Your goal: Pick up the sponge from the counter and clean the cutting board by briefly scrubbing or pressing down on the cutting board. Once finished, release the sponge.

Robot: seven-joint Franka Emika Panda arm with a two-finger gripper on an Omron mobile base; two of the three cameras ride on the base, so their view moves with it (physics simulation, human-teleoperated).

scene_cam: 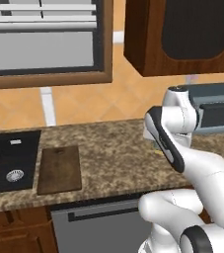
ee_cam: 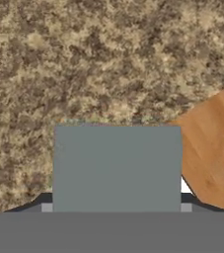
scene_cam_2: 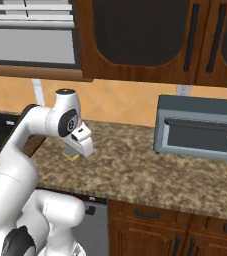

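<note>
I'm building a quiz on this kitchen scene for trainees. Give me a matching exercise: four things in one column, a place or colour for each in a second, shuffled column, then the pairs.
Things:
1. sponge
2. cutting board
3. toaster oven
4. sink

Descriptions:
A. black basin with a round drain
B. grey box at the counter's right end
C. grey-blue top, right under the hand camera
D. flat dark brown wood, just right of the basin

Pairs: 1-C, 2-D, 3-B, 4-A

grey-blue sponge (ee_cam: 117, 168), speckled brown counter (ee_cam: 84, 64)
</note>
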